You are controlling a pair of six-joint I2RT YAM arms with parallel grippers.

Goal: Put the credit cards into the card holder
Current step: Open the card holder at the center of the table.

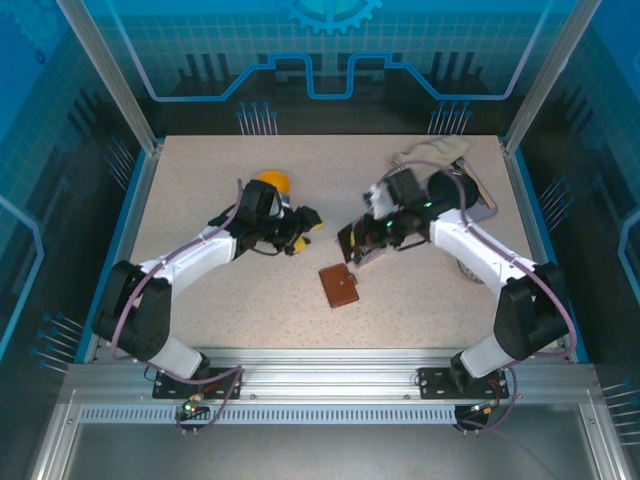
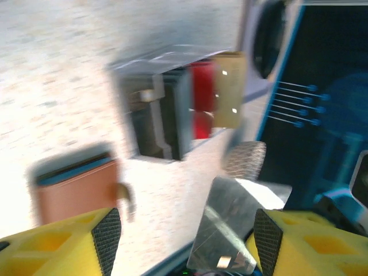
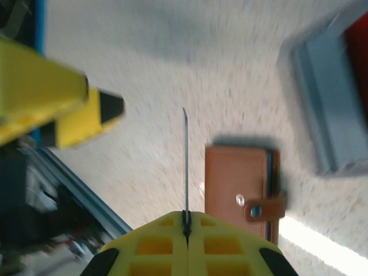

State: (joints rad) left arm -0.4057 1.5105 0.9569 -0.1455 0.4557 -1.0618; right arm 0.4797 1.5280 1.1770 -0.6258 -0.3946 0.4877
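**Card pinched edge-on, holder shut but unsnapped**

The right gripper [image 3: 186, 215] is clenched on a thin card [image 3: 186, 155], held upright and seen edge-on, so its colour is hard to call, probably grey. It hangs above bare table just beside the card holder [image 3: 238, 187], which lies flat and closed between the two arms, its tab unfastened at the edge. The left gripper [image 2: 187, 240] stands released with nothing between its pads, near the holder. More credit cards [image 2: 202, 95], red and dark among them, stand on edge in the clear tray [image 3: 325, 109] beyond the holder.

The card is light, stiff and slick. A grip along one short end leaves the other end free to lead into a pocket, though the card could pivot or slip if nudged. The leather holder is soft and light and will likely slide unless pinned; the tab looks the natural place to take hold and open it
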